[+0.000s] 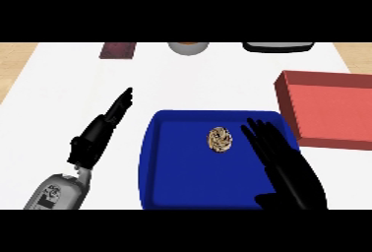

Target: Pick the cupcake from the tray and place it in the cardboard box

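Blue tray carries the cupcake, just left of the right hand's fingertips; that hand is open, straight-fingered, holding nothing. Red box sits beyond its right. Left hand rests open over the white surface. No writing legible.

You're looking at bright, even light across the white counter. Shadows are barely there, and you'll find no glare.
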